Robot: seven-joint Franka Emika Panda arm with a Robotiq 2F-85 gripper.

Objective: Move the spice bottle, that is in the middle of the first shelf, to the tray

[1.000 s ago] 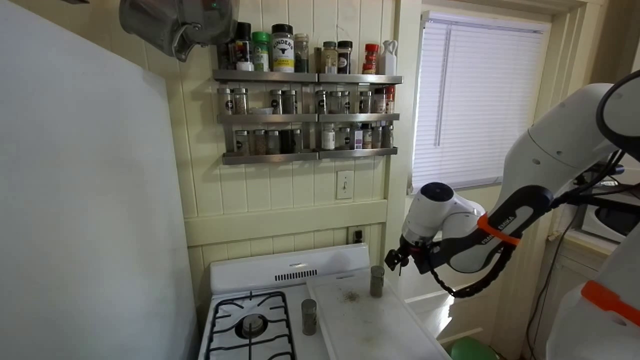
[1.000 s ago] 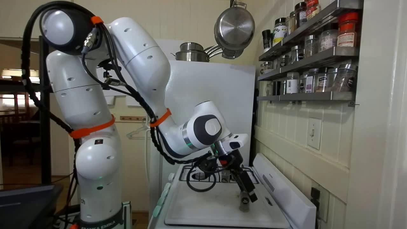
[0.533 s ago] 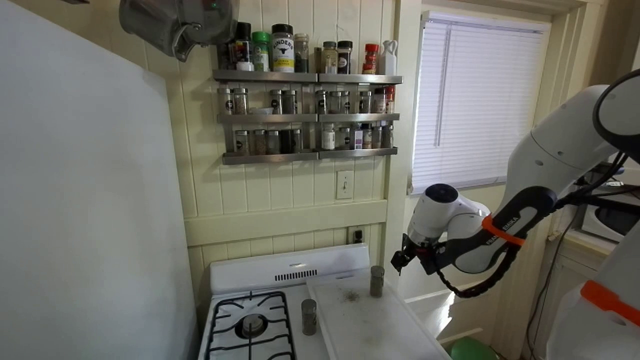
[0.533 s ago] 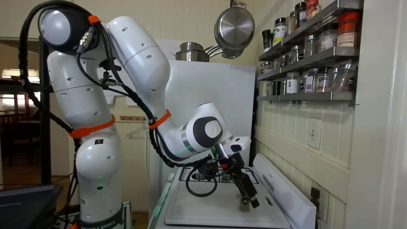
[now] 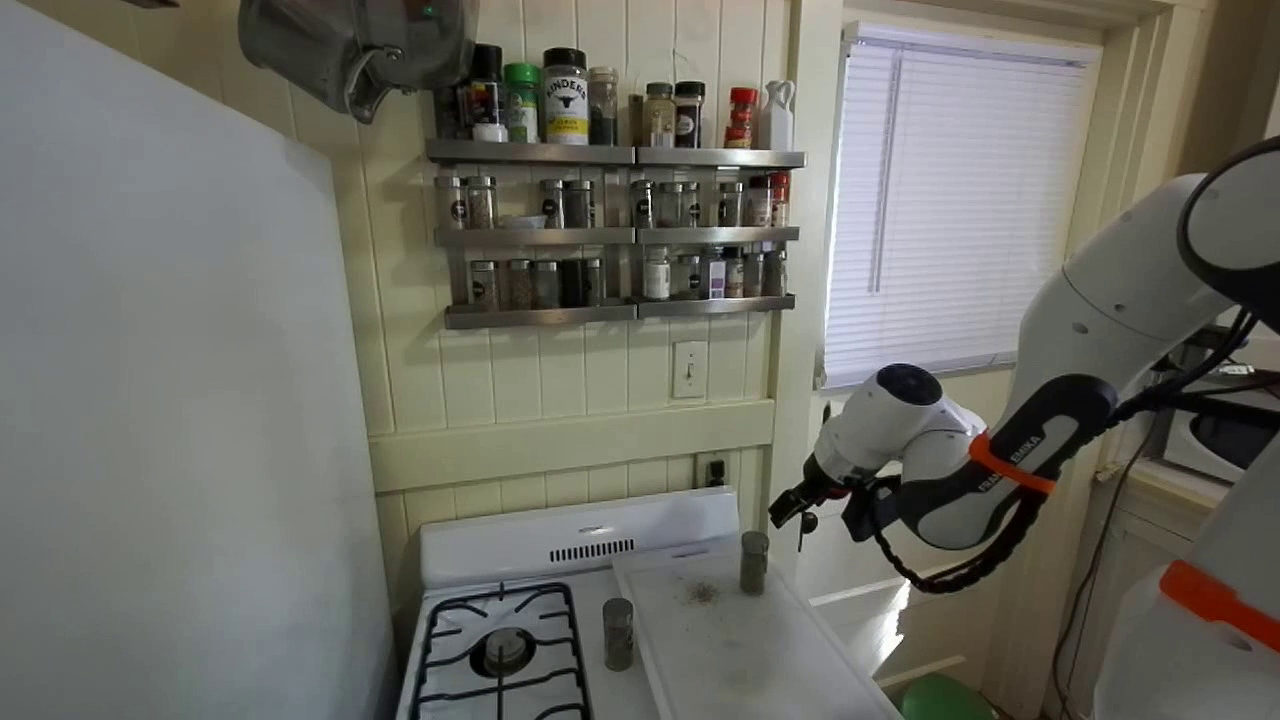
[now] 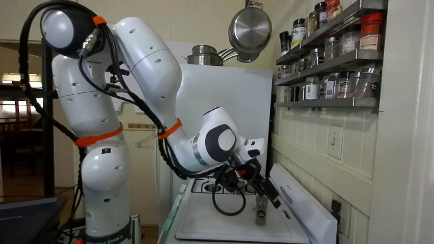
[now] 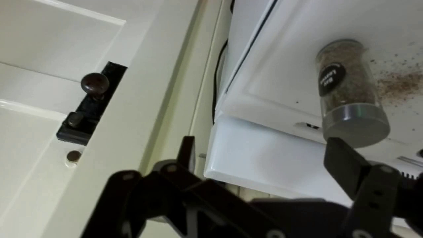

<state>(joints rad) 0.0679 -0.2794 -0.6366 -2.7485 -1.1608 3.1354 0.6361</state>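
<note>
White tray (image 5: pixel 790 650), grey-capped, black-labelled spice bottle (image 7: pixel 351 91)

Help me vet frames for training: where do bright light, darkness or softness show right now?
In an exterior view, the window blind glows brightly and strong light falls low on the door; in an exterior view, the room at the picture's left edge is dim; in the wrist view, the claw looks dark and slightly soft, while the spice bottle shows a pale sheen on its cap.
</note>
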